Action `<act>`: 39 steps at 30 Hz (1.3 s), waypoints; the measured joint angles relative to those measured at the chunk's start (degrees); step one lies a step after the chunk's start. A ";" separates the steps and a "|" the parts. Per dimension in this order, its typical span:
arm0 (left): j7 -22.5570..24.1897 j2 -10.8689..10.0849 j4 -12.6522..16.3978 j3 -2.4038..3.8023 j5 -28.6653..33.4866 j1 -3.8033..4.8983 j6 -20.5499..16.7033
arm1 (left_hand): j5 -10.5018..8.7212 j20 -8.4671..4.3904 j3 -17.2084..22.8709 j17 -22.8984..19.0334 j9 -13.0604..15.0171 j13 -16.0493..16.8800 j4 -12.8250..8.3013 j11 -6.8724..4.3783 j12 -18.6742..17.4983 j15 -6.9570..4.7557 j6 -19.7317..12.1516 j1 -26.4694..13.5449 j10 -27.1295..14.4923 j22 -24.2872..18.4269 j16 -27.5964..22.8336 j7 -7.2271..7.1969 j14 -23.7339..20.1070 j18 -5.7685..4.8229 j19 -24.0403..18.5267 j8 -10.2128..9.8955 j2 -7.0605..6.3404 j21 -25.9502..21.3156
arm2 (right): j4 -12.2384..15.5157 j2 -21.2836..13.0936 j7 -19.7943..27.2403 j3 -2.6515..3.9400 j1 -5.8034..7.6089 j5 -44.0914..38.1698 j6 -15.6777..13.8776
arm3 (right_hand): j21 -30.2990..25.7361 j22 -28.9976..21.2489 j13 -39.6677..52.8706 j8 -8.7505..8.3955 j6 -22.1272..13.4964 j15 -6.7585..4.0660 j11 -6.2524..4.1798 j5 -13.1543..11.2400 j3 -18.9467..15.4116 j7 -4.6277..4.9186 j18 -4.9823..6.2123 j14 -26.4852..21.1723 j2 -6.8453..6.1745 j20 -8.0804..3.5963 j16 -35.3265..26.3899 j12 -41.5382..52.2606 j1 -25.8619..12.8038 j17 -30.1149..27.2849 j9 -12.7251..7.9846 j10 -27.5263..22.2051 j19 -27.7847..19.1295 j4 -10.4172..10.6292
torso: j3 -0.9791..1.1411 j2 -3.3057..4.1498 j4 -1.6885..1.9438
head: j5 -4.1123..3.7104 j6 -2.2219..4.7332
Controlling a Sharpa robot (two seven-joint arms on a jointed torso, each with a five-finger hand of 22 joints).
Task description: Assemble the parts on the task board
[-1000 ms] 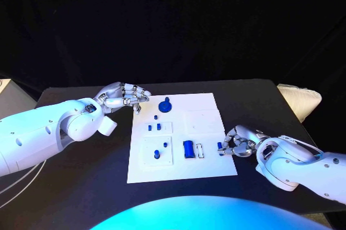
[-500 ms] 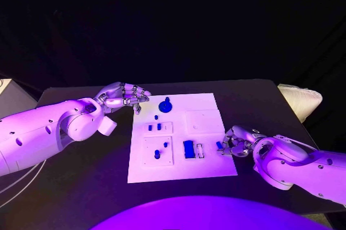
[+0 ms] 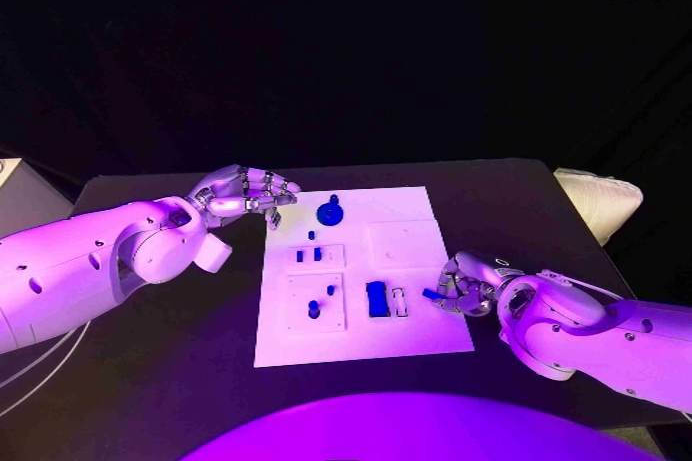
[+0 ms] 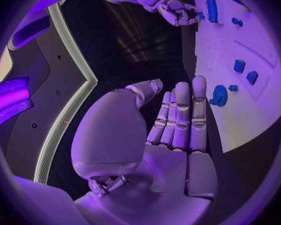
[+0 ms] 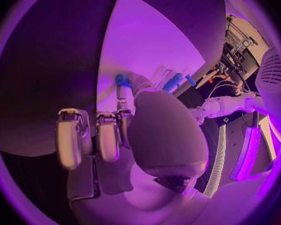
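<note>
**Right hand edges down over the board's right edge**

Change vs. a sec ago is small: the right hand [image 3: 464,292], lower right of centre in the head view, has sunk a little, and its fingertips still sit over the right edge of the task board [image 3: 418,203]. A small blue part [image 3: 436,295] shows right at those fingertips — the fingers are curled round it, and the right wrist view shows a blue piece [image 5: 122,80] at the fingertips too, so it reads as a pinch, though contact isn't fully clear.

Left hand [image 3: 242,194] hasn't moved: upper left of the board, fingers curled in, nothing in them, just off the board's left edge beside the round blue part [image 3: 332,214].

Other parts lie as before — the tall blue block [image 3: 376,298] in the lower middle, two small blue pegs [image 3: 309,254] on the upper-left plate.

Meaning, as a judgement: the right hand is carrying its piece toward a slot nr the block; insertion not yet done. The desk [image 3: 505,196] carries it all.
</note>
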 measured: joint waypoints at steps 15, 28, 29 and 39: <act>-0.08 -0.13 0.03 -0.02 0.00 0.00 0.27 | 0.00 0.00 0.00 0.00 0.00 0.00 0.00 0.00 0.00 0.00 0.00 0.00 0.00 0.00 0.00 0.00 0.00 0.00 0.00 0.00 0.00 0.00 | 1.79 -0.57 -1.44 -0.29 -0.25 -0.08 -1.51 | 2.61 0.04 0.01 2.55 0.63 -0.42 -0.54 4.39 12.88 -0.26 0.00 -0.01 -5.04 -0.45 0.94 1.67 -5.47 0.00 -0.64 -0.07 -0.01 1.48 | -0.03 -0.03 0.01 | 0.00 0.00; -0.16 -0.07 0.06 -0.03 0.00 0.00 0.40 | 0.00 0.00 0.00 0.00 -0.09 0.01 0.00 0.00 0.00 0.00 0.00 -0.23 0.00 -0.09 0.00 0.00 0.00 0.00 0.00 0.22 0.23 -0.29 | 6.50 -0.96 -1.01 -0.34 2.20 9.05 -4.65 | 4.38 0.03 0.00 4.03 0.70 -0.83 -0.73 4.22 16.26 -0.34 -0.01 0.00 -5.56 -0.84 1.55 3.49 -11.66 -0.01 0.66 0.11 0.00 -0.90 | -0.12 -0.05 0.08 | -0.32 0.00; -0.16 -0.07 0.06 -0.03 0.00 0.00 0.41 | 0.00 0.00 0.00 0.00 -0.09 0.01 0.00 0.00 0.00 0.00 0.00 -0.23 0.00 -0.09 0.00 0.00 0.00 0.00 0.00 0.22 0.23 -0.30 | 6.50 -0.68 -0.94 -0.34 2.27 9.91 -4.86 | 4.38 0.03 0.00 4.04 0.73 -0.83 -0.73 4.22 16.09 -0.36 -0.01 0.00 -5.68 -0.84 1.55 3.49 -11.79 -0.01 0.66 0.12 0.00 -0.73 | -0.13 -0.05 0.08 | -0.34 0.00; -0.21 0.09 0.07 -0.04 0.00 0.00 0.53 | 0.00 0.00 0.00 0.00 -0.09 0.01 0.00 0.00 0.00 0.00 0.00 -0.23 0.00 -0.09 0.00 0.00 0.00 0.00 0.00 0.22 0.23 -0.29 | 4.97 2.71 -0.64 -0.44 1.32 17.30 -6.09 | 4.38 0.02 -0.01 4.49 1.65 -0.83 -0.73 5.33 13.47 -1.27 0.00 0.00 -5.78 -0.83 1.55 3.71 -15.73 -0.01 0.61 0.12 0.01 -0.04 | -0.10 0.01 0.03 | -0.38 0.00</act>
